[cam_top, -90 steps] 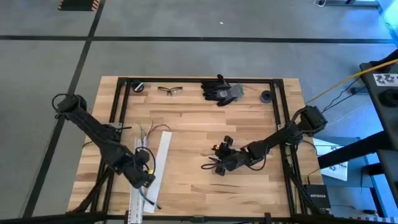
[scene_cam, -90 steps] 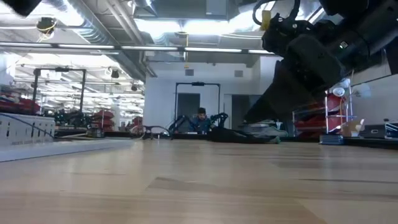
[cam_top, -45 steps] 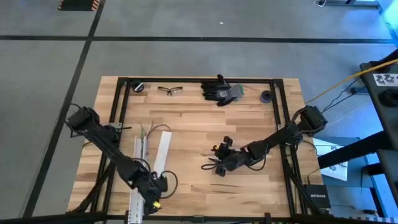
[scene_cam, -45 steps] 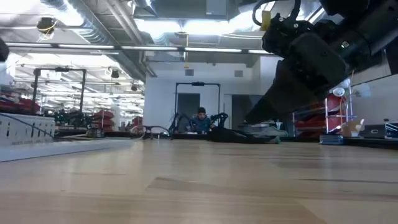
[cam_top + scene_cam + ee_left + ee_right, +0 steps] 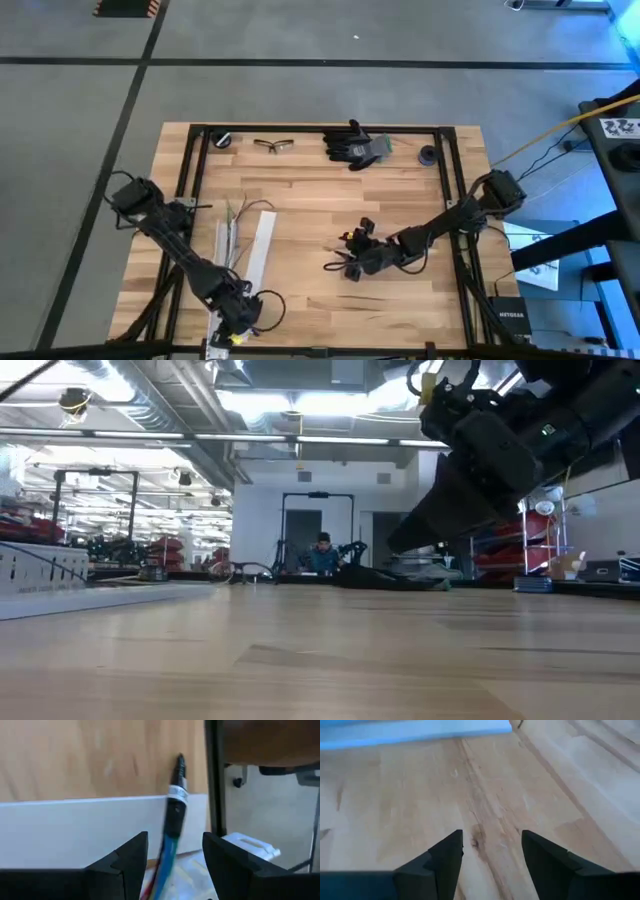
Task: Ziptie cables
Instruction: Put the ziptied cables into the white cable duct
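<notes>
- While no tie shows on them, the cables [image 5: 236,222] lie loose at the table's [image 5: 330,190] nine o'clock, ends splayed.
- Left gripper [image 5: 174,851], at seven o'clock, fingers spread around a cable end.
- Right gripper [image 5: 491,852] waits mid-table, spread, empty.

White lettering reading NETGEAR marks a small black box [image 5: 505,318] on the table's [image 5: 320,190] front right corner.

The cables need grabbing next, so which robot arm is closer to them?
Probably the left. The left gripper hangs right by the cables, fingers open; the right gripper waits mid-table, farther off.
</notes>
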Robot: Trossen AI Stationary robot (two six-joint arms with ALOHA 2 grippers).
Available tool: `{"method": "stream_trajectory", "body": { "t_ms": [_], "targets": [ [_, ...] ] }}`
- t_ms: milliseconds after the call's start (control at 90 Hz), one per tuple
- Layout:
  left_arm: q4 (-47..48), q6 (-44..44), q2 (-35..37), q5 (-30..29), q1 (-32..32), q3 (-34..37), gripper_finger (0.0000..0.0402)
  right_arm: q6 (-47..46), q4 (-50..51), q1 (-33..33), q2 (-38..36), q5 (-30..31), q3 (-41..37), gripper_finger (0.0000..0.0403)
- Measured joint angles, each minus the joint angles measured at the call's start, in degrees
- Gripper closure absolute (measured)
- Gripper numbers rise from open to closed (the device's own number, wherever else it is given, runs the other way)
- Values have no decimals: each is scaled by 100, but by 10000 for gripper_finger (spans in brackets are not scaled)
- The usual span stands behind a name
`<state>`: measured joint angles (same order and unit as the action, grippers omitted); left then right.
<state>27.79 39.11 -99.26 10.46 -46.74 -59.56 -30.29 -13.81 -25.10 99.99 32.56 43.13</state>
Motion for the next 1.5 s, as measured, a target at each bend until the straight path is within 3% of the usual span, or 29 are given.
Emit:
{"method": "stream_trajectory", "body": {
  "t_ms": [267, 600, 856, 1089, 1500],
  "targets": [
    [-18, -223, 0, -276, -15, 6, 264, -128, -311, 0, 152, -63, 0, 214],
    [320, -476, 84, -276, -71, -357, 393, -111, -418, -2, 152, -113, 0, 214],
    [1540, -380, 184, -166, -566, -960, 399, -139, -496, -2, 152, -167, -1, 214],
    [1478, -290, 188, -112, -1050, -1052, 399, -139, -566, -2, 152, -170, -2, 214],
    [1236, -2849, 164, -162, -1198, -1025, 398, -139, -567, -2, 150, -170, -2, 214]
  ]
}}
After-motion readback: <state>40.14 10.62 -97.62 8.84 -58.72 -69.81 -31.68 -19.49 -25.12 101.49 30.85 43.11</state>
